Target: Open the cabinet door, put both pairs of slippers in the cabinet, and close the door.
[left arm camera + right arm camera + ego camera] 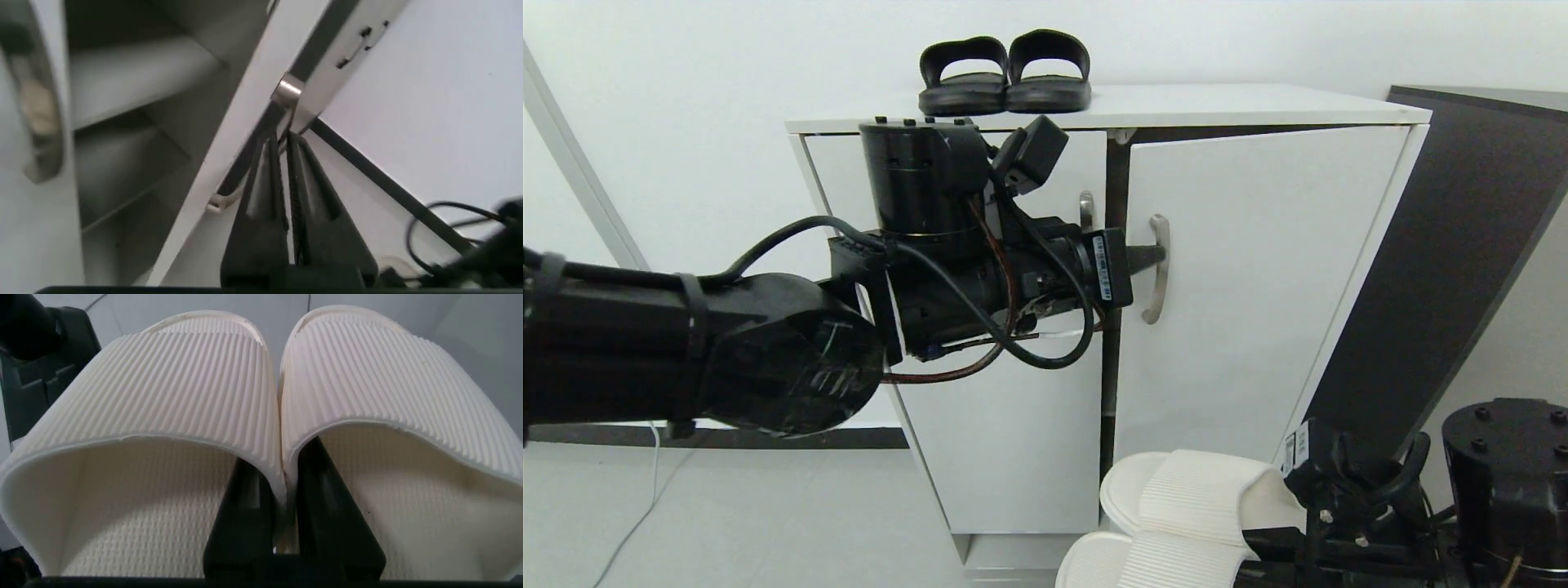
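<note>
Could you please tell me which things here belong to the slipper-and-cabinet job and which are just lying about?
Job in hand:
- cabinet
- right door, ajar, its handle in the left gripper
- black slippers on the cabinet top
- white slippers, pinched together by the right gripper

Just lying about:
- dark panel beside the cabinet
- white cable on the floor

A white wall point(686, 122) fills the background; a dark baseboard strip point(866, 438) runs along the foot of the wall; a pale floor point(768, 523) spreads below it; a thin white cable point(647, 506) trails over that floor from the wall's foot; a pale slanted strip point(584, 175) crosses the wall's left part; a dark grey panel point(1462, 245) stands before the wall's right part.
</note>
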{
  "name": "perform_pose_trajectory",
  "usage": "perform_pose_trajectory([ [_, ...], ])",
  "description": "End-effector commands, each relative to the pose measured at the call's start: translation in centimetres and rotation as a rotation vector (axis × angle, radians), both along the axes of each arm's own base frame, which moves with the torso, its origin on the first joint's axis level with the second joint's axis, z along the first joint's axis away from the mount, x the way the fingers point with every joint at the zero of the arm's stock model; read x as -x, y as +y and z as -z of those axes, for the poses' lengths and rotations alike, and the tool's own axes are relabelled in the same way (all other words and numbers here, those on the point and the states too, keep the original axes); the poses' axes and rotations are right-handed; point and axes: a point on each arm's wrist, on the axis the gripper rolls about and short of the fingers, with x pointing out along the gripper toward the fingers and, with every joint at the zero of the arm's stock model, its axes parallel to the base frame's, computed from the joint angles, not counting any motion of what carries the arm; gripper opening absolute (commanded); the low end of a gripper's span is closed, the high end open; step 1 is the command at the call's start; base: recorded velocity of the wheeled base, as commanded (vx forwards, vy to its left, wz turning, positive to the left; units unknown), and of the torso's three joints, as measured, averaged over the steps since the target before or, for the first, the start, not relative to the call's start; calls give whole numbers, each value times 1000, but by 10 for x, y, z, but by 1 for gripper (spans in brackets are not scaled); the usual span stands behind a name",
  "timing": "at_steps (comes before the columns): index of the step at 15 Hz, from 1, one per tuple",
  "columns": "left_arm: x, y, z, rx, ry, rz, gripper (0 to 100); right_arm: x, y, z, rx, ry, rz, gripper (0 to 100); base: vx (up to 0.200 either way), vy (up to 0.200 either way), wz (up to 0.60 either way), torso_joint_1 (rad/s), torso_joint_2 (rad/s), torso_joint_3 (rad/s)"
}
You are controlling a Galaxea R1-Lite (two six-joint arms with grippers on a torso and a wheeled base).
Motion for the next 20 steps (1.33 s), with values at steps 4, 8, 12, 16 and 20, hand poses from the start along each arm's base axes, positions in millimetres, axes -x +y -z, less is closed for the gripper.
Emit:
perform_pose_trajectory([
  [4,47,24,-21,17,-61,23,0,2,0,0,-1,-1,-9,0,0,0,0,0,0,0],
  [8,36,31,-20,20,-51,-14,0,5,1,1,7,-5,-23,0,0,0,0,0,0,0],
  [12,5,19,-15,16,-45,-45,0,5,1,4,20,-7,-28,0,0,0,0,0,0,0],
  [16,-19,6,-12,44,-22,-49,0,5,1,4,21,-7,-31,0,0,0,0,0,0,0],
  [20,-31,-4,-9,122,-15,-6,0,5,2,5,24,-5,-34,0,0,0,0,0,0,0],
])
